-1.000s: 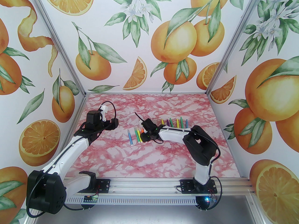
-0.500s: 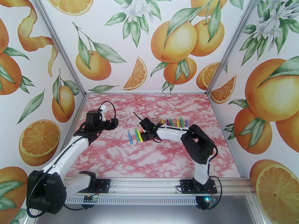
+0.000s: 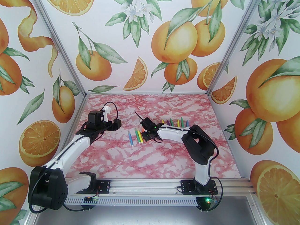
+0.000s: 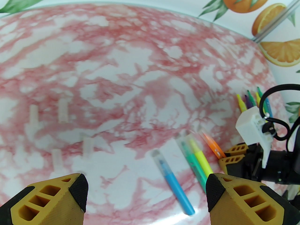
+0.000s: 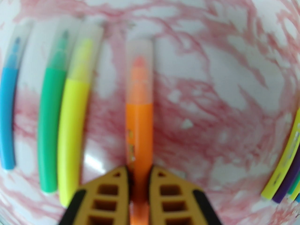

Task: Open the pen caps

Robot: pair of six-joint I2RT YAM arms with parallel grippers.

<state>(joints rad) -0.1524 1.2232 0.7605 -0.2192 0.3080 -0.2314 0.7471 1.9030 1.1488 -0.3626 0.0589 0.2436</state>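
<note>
Right, nearest me, mid-worktop [image 3: 140,163]: my right gripper [image 5: 140,171] is clenched on the orange pen [image 5: 139,118], jaws pinching the near end of the barrel, with its clear cap [image 5: 139,53] on and pointing away. Just left of it lie the yellow pen [image 5: 72,130], green pen [image 5: 50,125] and blue pen [image 5: 8,116], all capped, yellow and green touching. Further out toward the left edge, my left gripper [image 4: 146,189] hangs spread wide, grasping nothing, with loose caps [image 4: 63,110] lying apart before it. Farthest, right of centre, a row of pens [image 3: 175,123] lies side by side.
</note>
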